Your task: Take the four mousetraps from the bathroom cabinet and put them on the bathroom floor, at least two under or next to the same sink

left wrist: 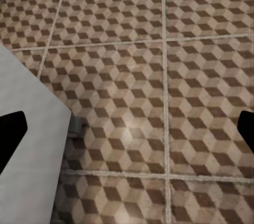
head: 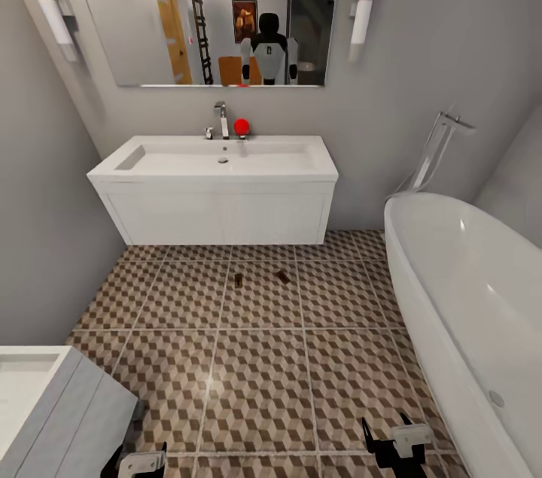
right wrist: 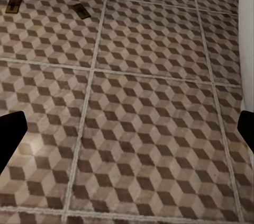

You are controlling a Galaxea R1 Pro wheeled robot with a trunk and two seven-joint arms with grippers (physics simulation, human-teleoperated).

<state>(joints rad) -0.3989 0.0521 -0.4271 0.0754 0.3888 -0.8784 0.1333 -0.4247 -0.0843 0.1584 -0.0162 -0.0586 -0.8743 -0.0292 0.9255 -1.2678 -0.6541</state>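
Two mousetraps (head: pixel 239 280) lie on the bathroom floor (head: pixel 263 388), just before the front edge of the wall-hung bathroom sink (head: pixel 218 192), satisfying the beside-the-sink rule. Both grippers, left (head: pixel 143 461) and right (head: pixel 395 440), hang low, fingers spread, released, carrying nothing.

two mousetraps (head: pixel 239 280) (head: pixel 283 276) on bathroom floor (head: pixel 256 388) before bathroom sink (head: pixel 218 162) | bathtub (head: pixel 467 297) right

walls: plain grey | mirror (head: pixel 226 7); flanking tube lights (head: pixel 363 0) | bathtub (head: pixel 467 290): white, right | faucet (head: pixel 220 120): chrome
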